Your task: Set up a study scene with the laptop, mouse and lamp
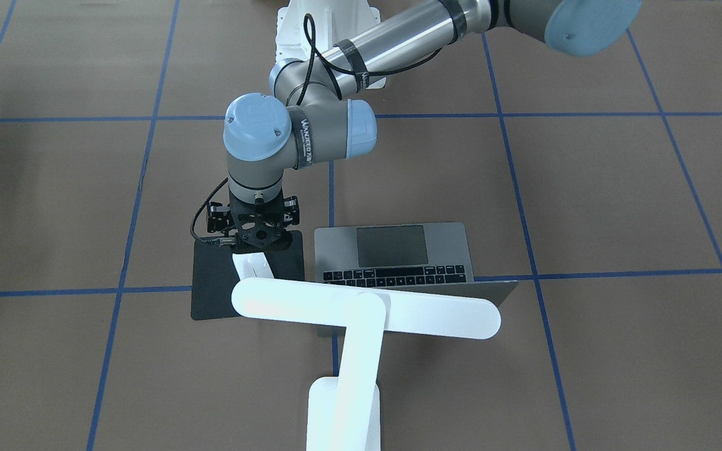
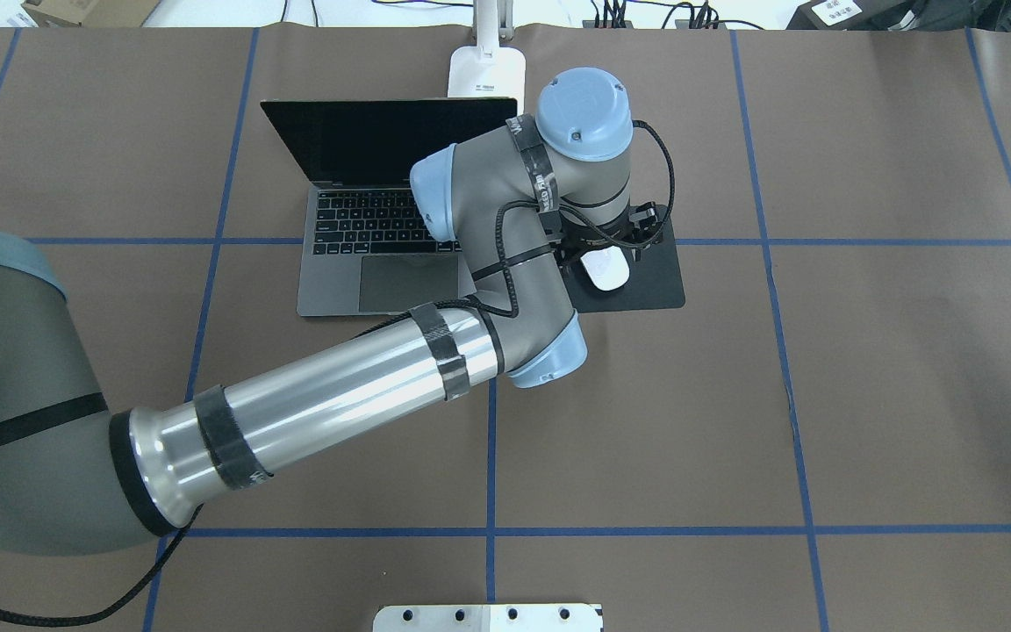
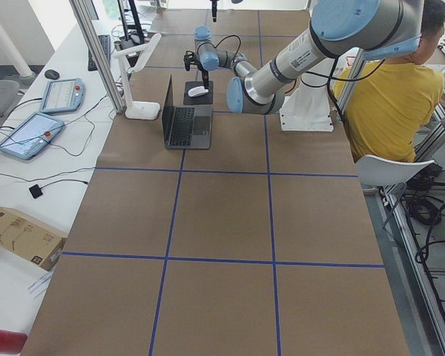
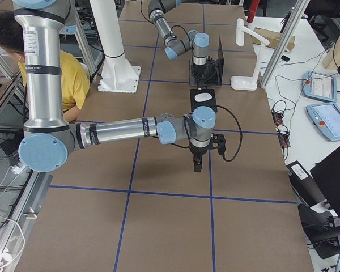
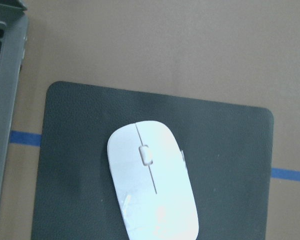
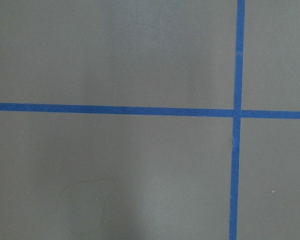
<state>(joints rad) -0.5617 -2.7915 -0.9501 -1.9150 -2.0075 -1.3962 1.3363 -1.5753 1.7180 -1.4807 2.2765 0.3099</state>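
The grey laptop [image 2: 383, 281] stands open in the middle of the far half of the table, and it also shows in the front view [image 1: 392, 247]. The white mouse [image 5: 152, 185] lies free on a flat black pad [image 5: 230, 150] to its right, seen too from overhead [image 2: 605, 268]. The white T-shaped lamp [image 1: 361, 313] stands behind the laptop, its foot [image 2: 486, 72] at the far edge. My left gripper [image 1: 257, 241] hovers just above the mouse; its fingers are open. My right gripper [image 4: 197, 166] hangs over bare table far to the right, and I cannot tell its state.
The white robot pedestal [image 2: 488, 617] sits at the near edge. An operator in yellow [image 3: 393, 96] sits beside it. Tablets [image 3: 30, 133] and a cardboard box [image 3: 22, 237] lie on the white bench past the table's far edge. Blue tape lines cross the brown table.
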